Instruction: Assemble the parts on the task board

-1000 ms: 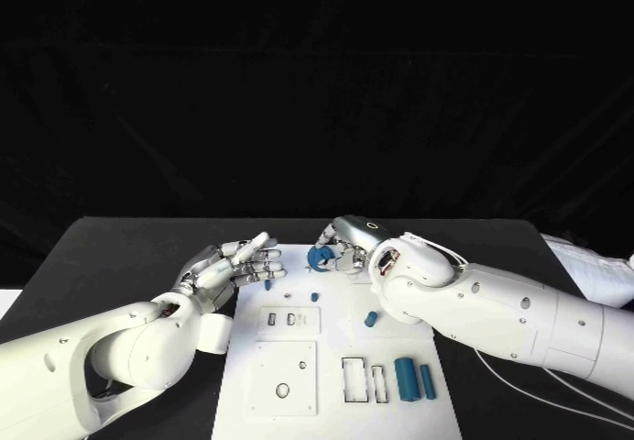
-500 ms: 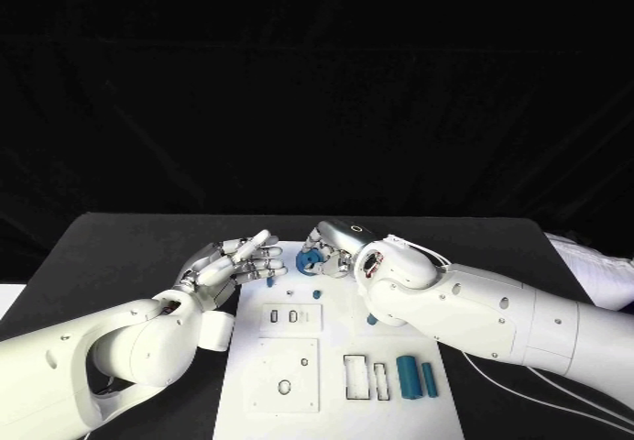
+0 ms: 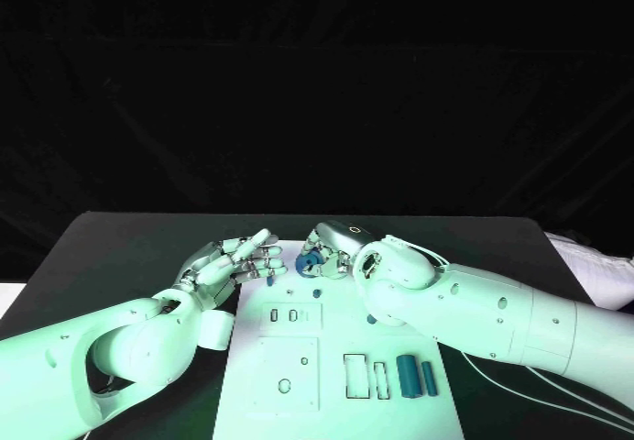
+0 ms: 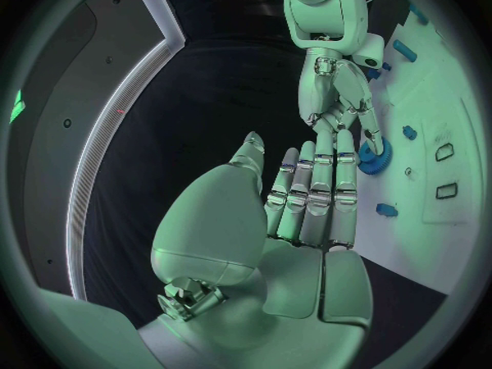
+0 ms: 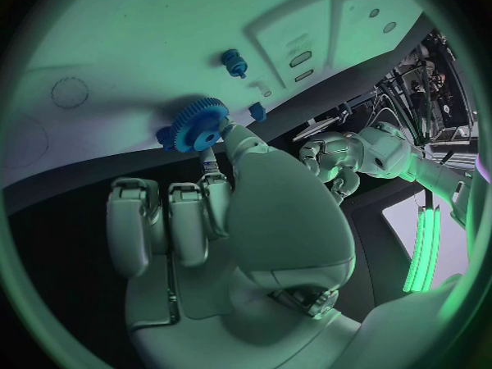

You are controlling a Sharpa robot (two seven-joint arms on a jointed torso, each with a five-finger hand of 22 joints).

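My right hand (image 3: 338, 246) pinches a blue gear (image 3: 308, 265) at its fingertips, just above the far end of the white task board (image 3: 337, 341). The right wrist view shows the gear (image 5: 193, 124) between that hand's fingertips (image 5: 218, 136), close over the board. My left hand (image 3: 235, 261) hovers at the board's far left corner, fingers stretched out and holding nothing, its tips close to the gear. In the left wrist view, the left hand (image 4: 307, 213) points at the right hand (image 4: 339, 98) and the gear (image 4: 371, 162).
Small blue pegs (image 3: 269, 283) (image 3: 316, 294) (image 3: 371, 319) stand or lie on the board's far half. Two blue cylinders (image 3: 407, 376) (image 3: 428, 379) lie at its near right, beside rectangular slots (image 3: 355, 378). Black table (image 3: 119, 257) surrounds the board.
My right hand has carried the gear a little to the left and lower, closer to the left hand's fingertips. The left hand has hardly moved.
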